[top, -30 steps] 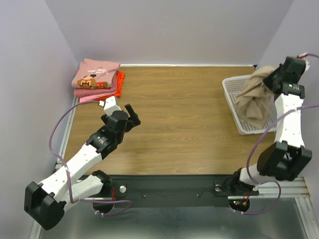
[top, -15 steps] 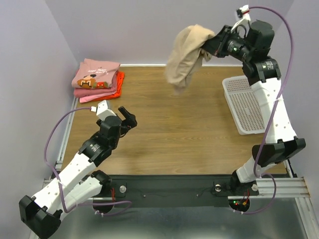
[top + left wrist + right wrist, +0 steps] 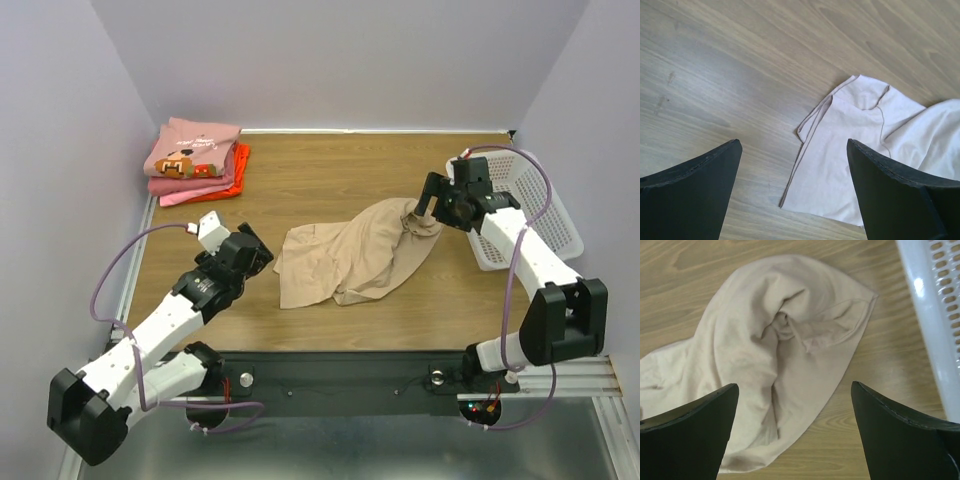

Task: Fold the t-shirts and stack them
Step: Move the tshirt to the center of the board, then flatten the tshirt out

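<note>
The tan shirt [image 3: 350, 255] lies crumpled mid-worktop [image 3: 350, 175], its long axis slanting from near-left to far-right. The far-right end is bunched in folds. The near-left end spreads flatter, with a hemmed corner pointing toward the left tool [image 3: 792, 142]. That tool is spread wide and holds nothing, near the corner. The right tool [image 3: 795, 385] hangs over the bunched end, fingers likewise wide apart and empty. A basket [image 3: 555, 225] sits at the right. Three folded shirts [image 3: 192, 158] are stacked in the far-left corner.
</note>
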You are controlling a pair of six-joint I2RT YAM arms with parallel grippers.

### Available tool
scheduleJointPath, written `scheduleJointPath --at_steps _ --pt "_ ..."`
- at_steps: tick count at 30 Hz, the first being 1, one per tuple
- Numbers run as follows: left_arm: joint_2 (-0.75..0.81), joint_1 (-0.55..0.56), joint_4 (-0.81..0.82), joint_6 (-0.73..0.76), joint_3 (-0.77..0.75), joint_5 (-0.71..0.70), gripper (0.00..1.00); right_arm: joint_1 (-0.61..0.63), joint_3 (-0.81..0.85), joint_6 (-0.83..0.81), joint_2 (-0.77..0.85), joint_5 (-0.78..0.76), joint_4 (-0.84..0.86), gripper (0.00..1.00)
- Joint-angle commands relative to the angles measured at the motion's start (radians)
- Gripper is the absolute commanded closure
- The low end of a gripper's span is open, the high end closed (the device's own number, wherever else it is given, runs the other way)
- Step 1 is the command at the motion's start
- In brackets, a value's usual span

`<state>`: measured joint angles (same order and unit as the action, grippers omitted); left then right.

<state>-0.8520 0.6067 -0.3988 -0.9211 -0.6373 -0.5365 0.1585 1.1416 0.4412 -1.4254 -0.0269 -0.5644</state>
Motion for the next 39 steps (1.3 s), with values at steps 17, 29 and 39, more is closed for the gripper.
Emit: scheduleJointPath --at_steps 17,29,39 --pt "-0.220 0.030 0.334 -0.042 0.240 0.457 0.07 0.023 -0.387 0.083 0.344 -0.051 0.074 0.00" --pt "-0.364 0.145 0.364 -0.087 0.226 0.469 0.49 0.023 -0.430 0.111 0.329 -0.114 0.078 0.00" --pt "-0.270 0.151 0.331 -0.024 0.162 0.383 1.00 0.023 -0.436 0.120 0.310 -0.165 0.077 0.00"
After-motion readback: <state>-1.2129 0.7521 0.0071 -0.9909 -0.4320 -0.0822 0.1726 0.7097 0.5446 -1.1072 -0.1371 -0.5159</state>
